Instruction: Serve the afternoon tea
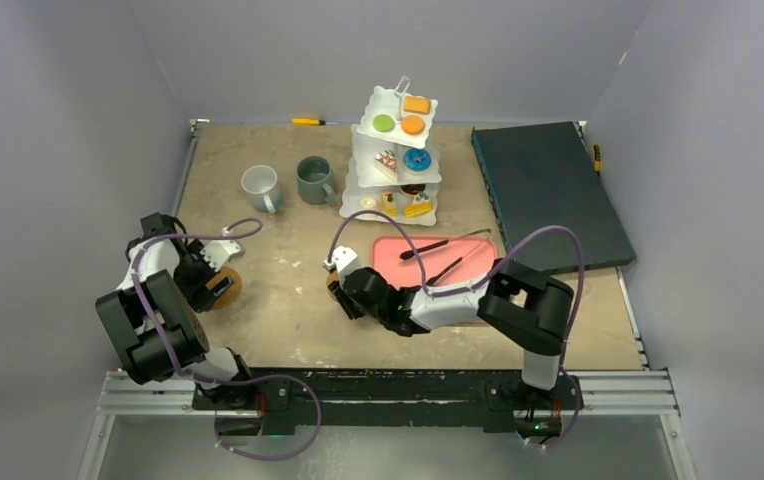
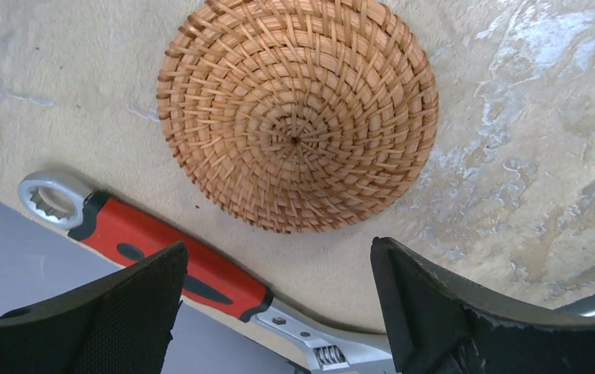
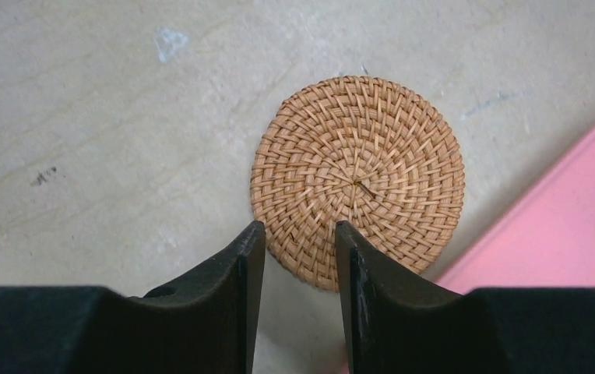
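A white three-tier stand (image 1: 366, 172) at the back holds several toy pastries and donuts (image 1: 416, 159). A white mug (image 1: 259, 186) and a grey mug (image 1: 314, 180) stand to its left. One woven coaster (image 2: 298, 113) lies flat at the table's left edge; it also shows in the top view (image 1: 226, 290). My left gripper (image 2: 279, 253) is open wide just short of it, and empty. A second coaster (image 3: 357, 179) lies flat beside the pink tray's corner. My right gripper (image 3: 301, 230) is open narrowly, empty, its tips over that coaster's near edge.
A red-handled adjustable wrench (image 2: 146, 249) lies along the table edge by the left coaster. The pink tray (image 1: 393, 255) holds black tongs (image 1: 438, 246). A dark blue board (image 1: 548, 190) lies at the back right. A yellow tool (image 1: 308, 121) lies by the back wall.
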{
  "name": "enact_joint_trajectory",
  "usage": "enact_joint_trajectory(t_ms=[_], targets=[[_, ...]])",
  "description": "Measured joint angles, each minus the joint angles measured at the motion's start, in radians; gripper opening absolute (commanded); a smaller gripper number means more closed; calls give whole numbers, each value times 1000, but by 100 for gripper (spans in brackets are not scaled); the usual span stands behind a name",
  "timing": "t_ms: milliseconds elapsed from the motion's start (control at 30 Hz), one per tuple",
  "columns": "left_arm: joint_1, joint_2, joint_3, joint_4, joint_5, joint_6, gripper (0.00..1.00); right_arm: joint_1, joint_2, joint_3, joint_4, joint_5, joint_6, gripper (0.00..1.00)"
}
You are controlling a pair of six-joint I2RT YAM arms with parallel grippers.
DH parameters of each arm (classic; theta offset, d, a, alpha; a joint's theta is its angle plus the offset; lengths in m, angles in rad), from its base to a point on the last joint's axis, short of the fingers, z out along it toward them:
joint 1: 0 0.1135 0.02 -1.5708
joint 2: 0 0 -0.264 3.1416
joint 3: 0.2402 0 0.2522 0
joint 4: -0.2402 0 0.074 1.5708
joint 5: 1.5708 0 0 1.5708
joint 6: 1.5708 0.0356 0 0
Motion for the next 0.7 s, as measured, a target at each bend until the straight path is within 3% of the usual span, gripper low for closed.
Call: enact_joint_trajectory(t_ms=[233, 400, 700], targets=[[-15, 49, -27, 84, -7, 21, 80, 0, -56, -80, 24, 2, 44, 41], [-100, 35, -55, 119, -34, 7, 75, 0, -51, -81, 38, -14, 43, 41], [-236, 18, -72, 177, -32, -88, 70, 0, 102, 113, 47, -58, 17, 40]])
